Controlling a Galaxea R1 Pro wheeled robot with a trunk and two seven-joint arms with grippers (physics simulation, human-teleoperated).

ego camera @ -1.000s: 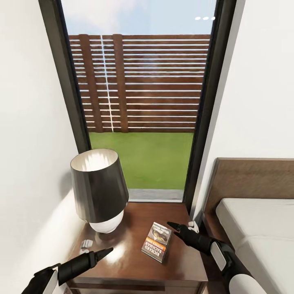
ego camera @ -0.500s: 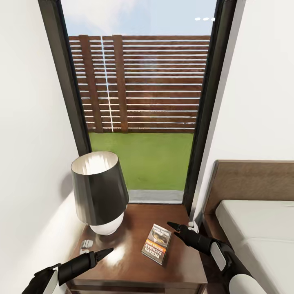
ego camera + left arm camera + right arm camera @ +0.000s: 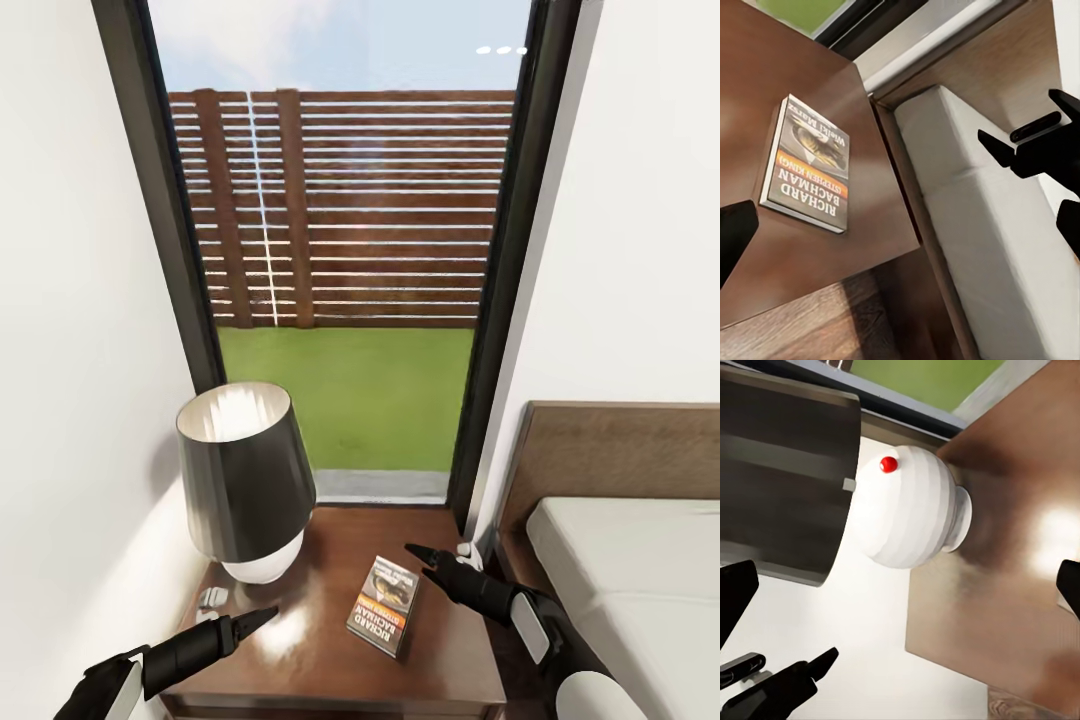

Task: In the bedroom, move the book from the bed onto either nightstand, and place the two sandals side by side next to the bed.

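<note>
We see the nightstand (image 3: 330, 660) standing between the wall on the left and the bed (image 3: 630, 570) on the right, with the window (image 3: 340, 250) behind it. On its top, the lamp (image 3: 245, 480) stands at the back left and the book (image 3: 384, 605) lies flat right of centre. The left gripper (image 3: 262, 617) hovers over the front left part of the top, the right gripper (image 3: 422, 557) just right of the book.

One book (image 3: 385, 604) and one lamp (image 3: 246, 480) share a single nightstand (image 3: 330, 660); one bed (image 3: 630, 560) stands to the right, one tall window (image 3: 345, 250) rises beyond, and two grippers, left (image 3: 262, 616) and right (image 3: 415, 553), reach in.
</note>
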